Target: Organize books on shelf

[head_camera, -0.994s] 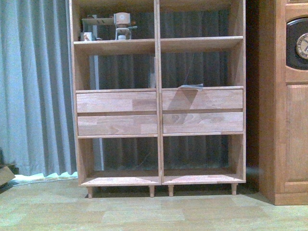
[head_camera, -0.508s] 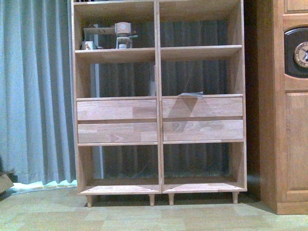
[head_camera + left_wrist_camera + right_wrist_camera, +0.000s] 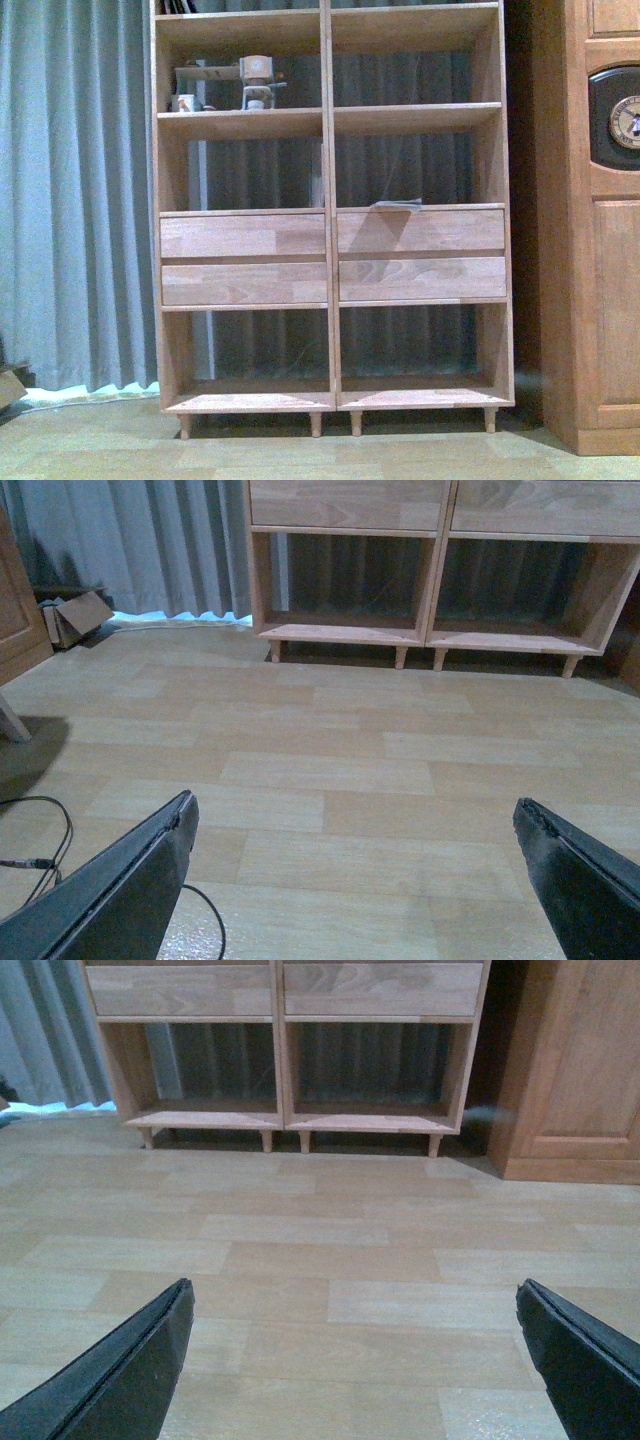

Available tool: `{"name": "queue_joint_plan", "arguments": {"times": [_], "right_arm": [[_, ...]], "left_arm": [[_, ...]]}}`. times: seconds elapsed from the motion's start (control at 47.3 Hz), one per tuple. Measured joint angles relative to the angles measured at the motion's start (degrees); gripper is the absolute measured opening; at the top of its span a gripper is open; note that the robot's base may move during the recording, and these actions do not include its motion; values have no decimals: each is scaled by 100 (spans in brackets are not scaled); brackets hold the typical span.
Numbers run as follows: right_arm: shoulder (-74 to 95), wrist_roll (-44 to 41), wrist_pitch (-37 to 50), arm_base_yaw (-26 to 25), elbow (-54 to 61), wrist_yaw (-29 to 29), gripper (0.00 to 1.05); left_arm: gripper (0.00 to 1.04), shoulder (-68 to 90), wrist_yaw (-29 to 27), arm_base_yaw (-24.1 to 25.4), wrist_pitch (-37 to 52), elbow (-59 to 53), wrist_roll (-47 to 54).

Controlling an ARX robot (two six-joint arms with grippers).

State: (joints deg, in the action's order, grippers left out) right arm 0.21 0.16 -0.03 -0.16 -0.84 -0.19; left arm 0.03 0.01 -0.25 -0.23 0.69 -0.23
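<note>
The shelf [image 3: 330, 210] is a light wood bookcase straight ahead in the front view, with two columns, four drawer fronts and peg legs. Its lower bays also show in the left wrist view [image 3: 430, 580] and the right wrist view [image 3: 280, 1050], and they hold nothing. A thin flat grey thing [image 3: 397, 204] lies on the board above the right drawers; I cannot tell whether it is one of the books. My left gripper [image 3: 352, 803] and right gripper [image 3: 353, 1287] are both open over bare floor, well short of the shelf. Neither arm shows in the front view.
A darker cabinet with a clock face [image 3: 600, 220] stands right of the shelf. A grey curtain [image 3: 70, 200] hangs behind and to the left. Small ornaments [image 3: 255, 80] sit on an upper left board. A cardboard box [image 3: 75, 615] and a black cable [image 3: 40, 855] lie on the wood floor.
The shelf has slid downward in the front view, so more of its top boards show. Nothing on the shelf has moved.
</note>
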Motion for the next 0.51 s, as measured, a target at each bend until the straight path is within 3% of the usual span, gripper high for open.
{"name": "queue_joint_plan", "arguments": {"times": [0.508], "right_arm": [[0,0,0,0,0,0,98]], "left_arm": [[97,0,0,0,0,2,0]]}}
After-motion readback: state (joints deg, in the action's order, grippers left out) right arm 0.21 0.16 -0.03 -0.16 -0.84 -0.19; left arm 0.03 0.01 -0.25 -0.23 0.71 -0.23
